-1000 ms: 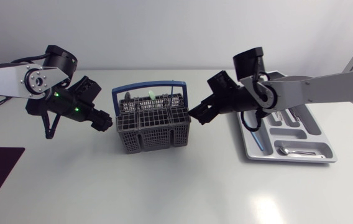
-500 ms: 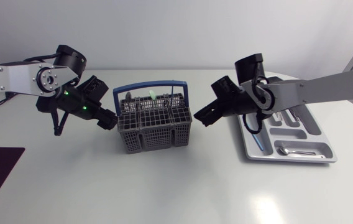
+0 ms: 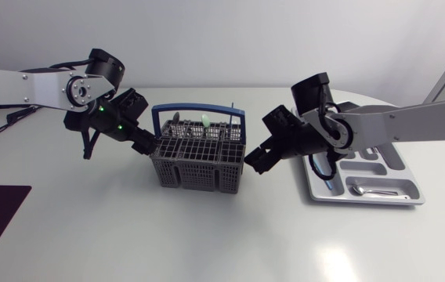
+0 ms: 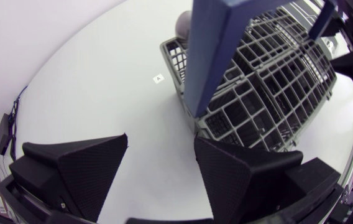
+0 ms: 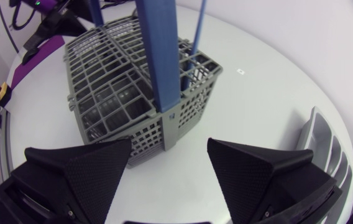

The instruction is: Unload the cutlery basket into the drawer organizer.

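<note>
From above, a grey plastic lattice cutlery basket (image 3: 199, 160) with a blue hoop handle (image 3: 199, 110) stands near the middle of the white surface (image 3: 207, 235). A few pieces of cutlery stick up from its far compartments, among them a pale green tip (image 3: 204, 121). The silver-grey left arm (image 3: 34, 88) comes in from the left, and the left jaws sit at the basket's left end. The right arm (image 3: 403, 119) comes in from the right, and the right jaws sit just beside the basket's right end. From here I cannot tell whether either pair touches the basket. Behind the right arm lies a grey moulded drawer organizer (image 3: 414, 200). It holds a metal spoon (image 3: 367, 189) in its nearest compartment and a blue-handled piece (image 3: 326, 180) in the long compartment next to the basket.

In the left wrist view, the left jaws stand wide apart and hold nothing. Bare surface shows in the gap between the two black fingers (image 4: 77, 168). The basket's lattice wall (image 4: 270, 93) lies just ahead, and the handle's blue upright (image 4: 217, 50) rises ahead of the gap.

In the right wrist view, the right jaws are also spread wide and empty. The basket (image 5: 114, 93) stands just ahead of them, with its blue handle upright (image 5: 161, 56) ahead of the gap. A thin blue rod (image 5: 195, 37) stands in the basket's corner compartment. The organizer's ribbed rim (image 5: 325, 143) shows beside the jaws.
</note>
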